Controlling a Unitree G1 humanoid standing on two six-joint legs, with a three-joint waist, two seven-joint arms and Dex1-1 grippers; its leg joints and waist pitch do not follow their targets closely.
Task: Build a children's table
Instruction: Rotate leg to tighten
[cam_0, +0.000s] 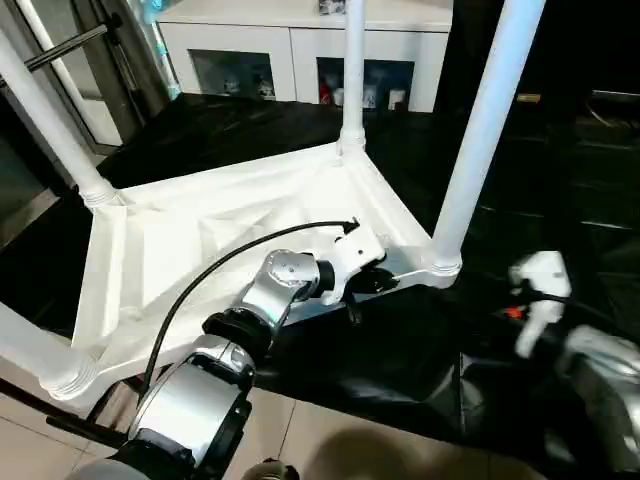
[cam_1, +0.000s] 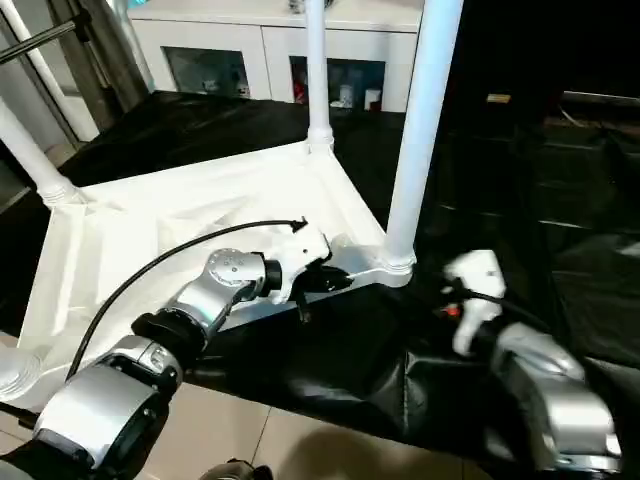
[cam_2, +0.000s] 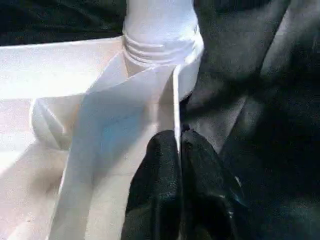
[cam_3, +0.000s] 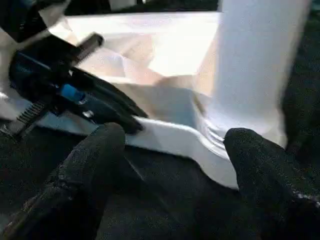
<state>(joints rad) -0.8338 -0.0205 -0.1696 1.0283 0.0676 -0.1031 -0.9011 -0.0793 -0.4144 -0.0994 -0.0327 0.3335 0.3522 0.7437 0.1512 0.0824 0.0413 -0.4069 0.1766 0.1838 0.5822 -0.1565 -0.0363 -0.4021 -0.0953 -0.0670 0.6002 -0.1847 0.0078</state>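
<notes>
While left hand (cam_2: 179, 145) pinches table rim (cam_2: 175, 100), right hand (cam_3: 172, 150) open nearby

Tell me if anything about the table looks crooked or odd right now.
Nothing stands out. The table top lies upside down on the black sheet, all four legs seated in their corner sockets. The left fingers pinch its rim beside one socket.

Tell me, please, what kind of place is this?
Probably an indoor room used as a workspace. A white cabinet with glass doors stands at the back, black sheeting covers the floor, and the upturned children's table lies on it.
</notes>
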